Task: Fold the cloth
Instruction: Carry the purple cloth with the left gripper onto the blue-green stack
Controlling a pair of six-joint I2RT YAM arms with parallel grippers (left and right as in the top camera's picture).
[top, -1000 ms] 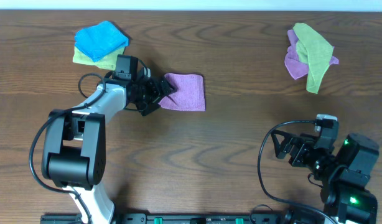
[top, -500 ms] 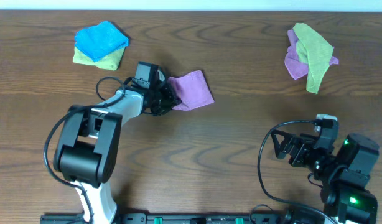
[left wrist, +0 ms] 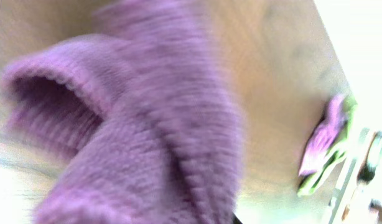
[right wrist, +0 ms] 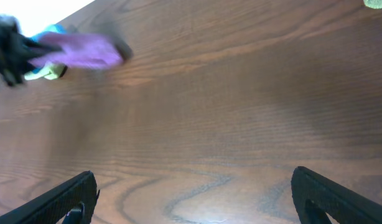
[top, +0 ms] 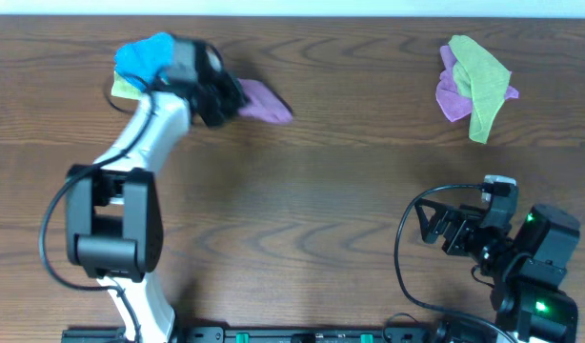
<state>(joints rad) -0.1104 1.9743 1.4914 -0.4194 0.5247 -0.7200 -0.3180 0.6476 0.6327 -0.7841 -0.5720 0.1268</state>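
1. The left claw (top: 228, 97) pinches the cloth (top: 266, 101) at the far left, near the far edge of the table (top: 302, 219), beside the blue cloth (top: 140, 57).
2. The right claw (top: 443, 229) gapes wide at the near right, with brown wood stretching between them.

right gripper (right wrist: 194, 180) – fingers wide apart over table (right wrist: 241, 93) | cloth (right wrist: 82, 51) – upper left, blurred

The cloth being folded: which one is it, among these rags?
Look to the far left corner of the table, where the white arm reaches beside a blue cloth. The cloth is the purple one pinched in that arm's claw. Unlike the purple rag far right, no green cloth lies over it.
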